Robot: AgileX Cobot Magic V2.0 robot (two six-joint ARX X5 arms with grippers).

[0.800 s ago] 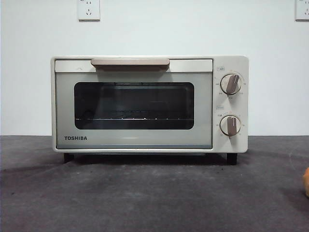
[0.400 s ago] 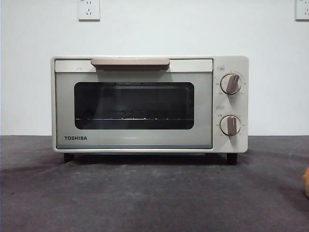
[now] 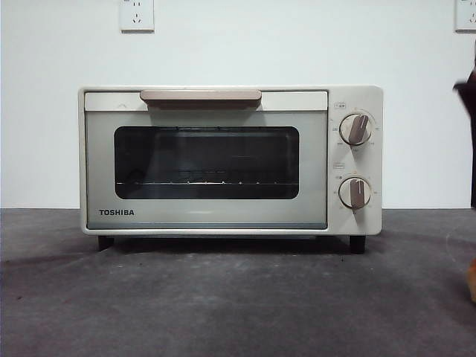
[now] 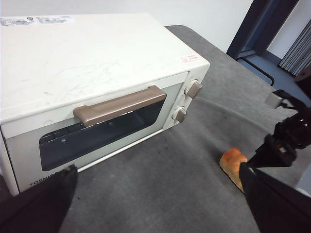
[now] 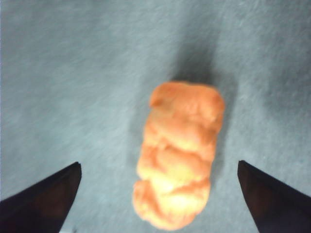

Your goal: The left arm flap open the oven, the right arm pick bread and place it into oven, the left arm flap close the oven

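Nothing is done: the oven [image 3: 230,160] is shut, the bread [image 5: 177,155] lies on the counter [image 3: 223,297] at its 4 o'clock, under the released right end effector [image 5: 158,194]; the left end effector [image 4: 160,201] hangs released.

Oven [image 3: 230,160] door shut; bread [image 3: 471,281] sliver at right edge.

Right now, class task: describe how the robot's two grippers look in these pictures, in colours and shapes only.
Both are black. The left gripper shows two broad, matte black jaws with blunt, angled tips. The right gripper has two dark wedge-shaped jaws tapering to points; seen from the left wrist view, its body is angular black with a small pale block. No markings are readable.
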